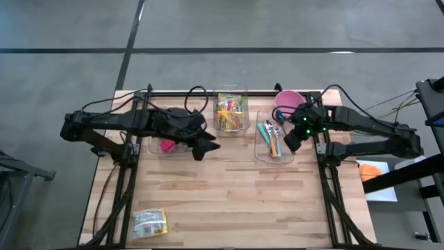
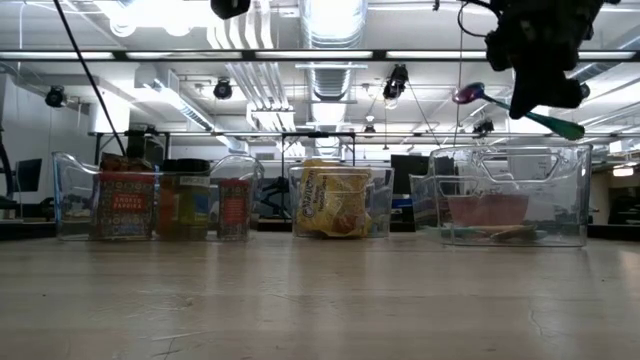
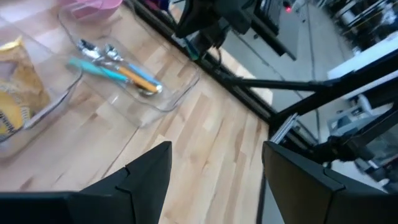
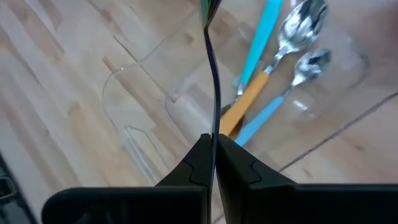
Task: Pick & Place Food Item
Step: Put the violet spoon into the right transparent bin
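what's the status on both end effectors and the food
Left end effector open, empty. Right end effector shut, over cutlery bin. Food packet untouched at table's near edge.

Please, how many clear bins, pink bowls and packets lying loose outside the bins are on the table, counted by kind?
Clear bins: 3
Pink bowl: 1
Loose packet: 1
Total: 5

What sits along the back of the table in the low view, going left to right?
Clear bin of jars and a red box → clear bin with yellow snack packets → clear bin with cutlery, the right gripper above it.
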Motion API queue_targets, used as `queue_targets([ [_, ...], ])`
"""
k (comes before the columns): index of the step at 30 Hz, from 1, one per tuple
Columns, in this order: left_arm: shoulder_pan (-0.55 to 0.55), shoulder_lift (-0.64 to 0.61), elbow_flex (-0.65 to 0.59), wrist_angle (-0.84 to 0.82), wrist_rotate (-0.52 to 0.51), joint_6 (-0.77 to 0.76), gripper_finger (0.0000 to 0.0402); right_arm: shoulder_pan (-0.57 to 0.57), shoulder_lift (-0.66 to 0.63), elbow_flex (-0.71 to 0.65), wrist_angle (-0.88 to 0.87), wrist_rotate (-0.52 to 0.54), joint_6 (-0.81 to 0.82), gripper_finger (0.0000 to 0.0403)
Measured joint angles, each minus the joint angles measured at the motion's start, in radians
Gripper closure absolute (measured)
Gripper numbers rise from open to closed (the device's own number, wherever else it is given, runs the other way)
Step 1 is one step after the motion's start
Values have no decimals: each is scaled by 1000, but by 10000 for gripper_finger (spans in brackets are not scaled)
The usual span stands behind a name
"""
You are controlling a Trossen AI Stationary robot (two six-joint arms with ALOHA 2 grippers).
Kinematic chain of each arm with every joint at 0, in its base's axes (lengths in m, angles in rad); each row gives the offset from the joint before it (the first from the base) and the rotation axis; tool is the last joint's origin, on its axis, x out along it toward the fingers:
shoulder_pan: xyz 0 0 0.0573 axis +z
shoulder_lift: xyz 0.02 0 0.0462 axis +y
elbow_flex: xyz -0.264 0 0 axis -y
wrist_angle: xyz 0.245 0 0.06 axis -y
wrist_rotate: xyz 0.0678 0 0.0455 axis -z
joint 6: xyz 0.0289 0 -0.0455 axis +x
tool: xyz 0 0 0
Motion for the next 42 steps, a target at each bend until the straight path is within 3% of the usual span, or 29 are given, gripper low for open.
queue_targets([
  [6,-63,0,0,-13,-61,99,146,-37,-10,-77,88,-87,30,395],
  [13,-155,0,0,-41,-157,115,146,-58,6,-88,114,-93,49,395],
  [19,-215,0,0,-175,-157,28,146,-70,66,-88,146,-92,52,395],
  [27,-274,0,0,-351,-164,-89,146,-73,239,-90,203,-92,7,395],
  [42,-351,1,-7,-526,-129,-189,146,-89,394,-90,209,-92,-99,395],
])
